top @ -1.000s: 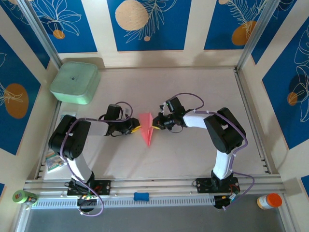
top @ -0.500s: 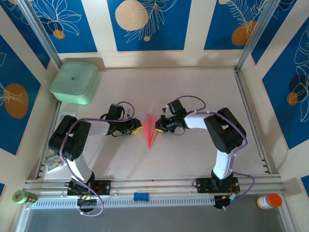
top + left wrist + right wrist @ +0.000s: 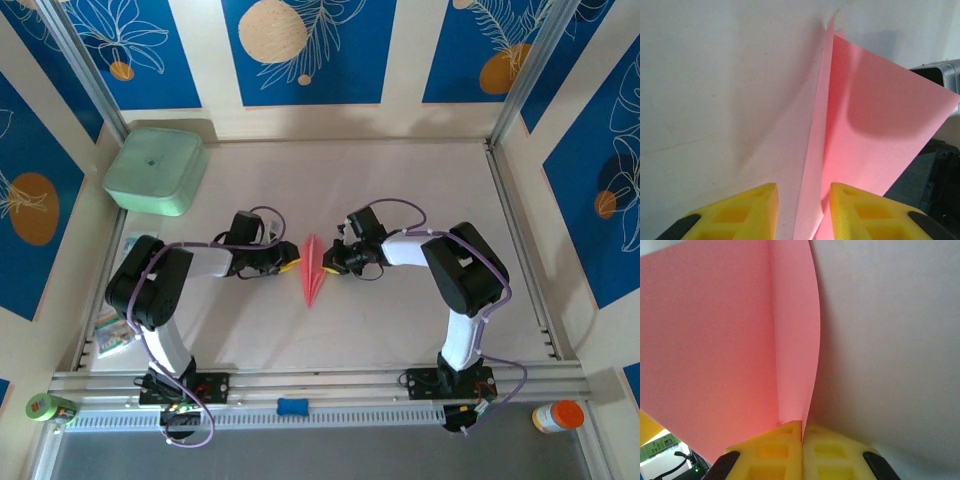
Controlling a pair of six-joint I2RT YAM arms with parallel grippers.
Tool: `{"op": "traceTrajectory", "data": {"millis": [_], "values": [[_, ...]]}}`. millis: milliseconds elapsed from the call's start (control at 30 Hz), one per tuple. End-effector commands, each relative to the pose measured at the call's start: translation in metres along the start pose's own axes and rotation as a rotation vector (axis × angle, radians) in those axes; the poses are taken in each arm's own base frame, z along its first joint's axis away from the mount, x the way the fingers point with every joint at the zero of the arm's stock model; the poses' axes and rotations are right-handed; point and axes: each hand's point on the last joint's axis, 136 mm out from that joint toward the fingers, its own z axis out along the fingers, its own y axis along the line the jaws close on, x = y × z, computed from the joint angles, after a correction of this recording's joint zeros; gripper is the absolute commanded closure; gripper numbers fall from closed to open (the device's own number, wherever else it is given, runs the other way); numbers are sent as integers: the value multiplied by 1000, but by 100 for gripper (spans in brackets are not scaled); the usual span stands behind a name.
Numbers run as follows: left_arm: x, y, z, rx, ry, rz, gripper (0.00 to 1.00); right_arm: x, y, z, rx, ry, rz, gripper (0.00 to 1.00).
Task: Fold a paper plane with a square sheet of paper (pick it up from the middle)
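Pink paper plane [image 3: 313, 270] sits at centre of table [image 3: 400, 330], btwn both arms, tip toward the bases. R gripper [image 3: 802, 432] pinches its folded edge, fingers pressed together. L gripper [image 3: 801, 202] has fingers apart, straddling the plane's ridge w/o clamping.

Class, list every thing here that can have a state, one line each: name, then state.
paper plane: folded into a narrow dart, tip toward the arm bases
left gripper: open, fingers either side of the plane's edge
right gripper: shut on the paper plane
green box: closed
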Motion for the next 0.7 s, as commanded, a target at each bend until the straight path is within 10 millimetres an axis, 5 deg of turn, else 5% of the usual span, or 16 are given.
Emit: {"op": "traceTrajectory", "data": {"millis": [0,200,667], "values": [[-4,-4,-11,-37,-57,47,67,4,-12,3,32,24,15,94],[-3,-18,-11,3,-31,83,64,4,-12,3,32,27,14,95],[11,-8,12,-84,84,95,70,3,-10,3,34,30,15,95]]}}
